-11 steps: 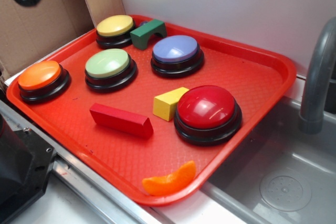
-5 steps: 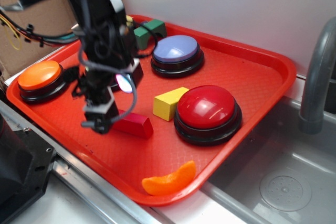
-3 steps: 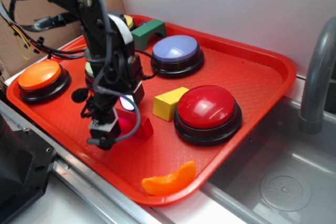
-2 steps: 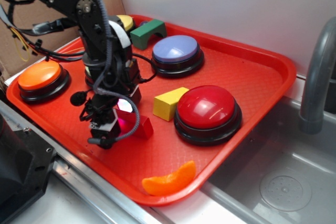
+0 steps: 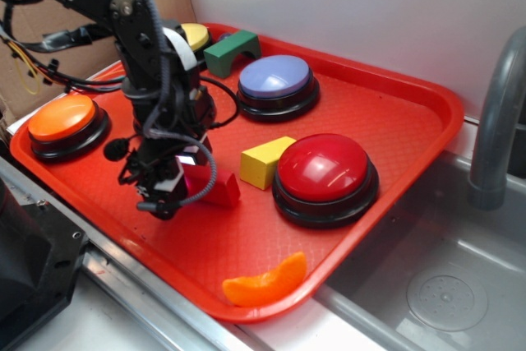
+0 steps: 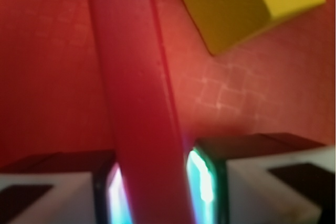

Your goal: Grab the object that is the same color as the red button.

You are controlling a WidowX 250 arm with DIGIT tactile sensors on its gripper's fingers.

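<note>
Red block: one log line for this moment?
phase: grasp | tool: astride red block, closure unclear | block: on tray | yellow wedge: apart

Five dome buttons on one red tray: red button, orange, purple, yellow, one hidden; three blocks: red, yellow, green; one orange slice
</note>
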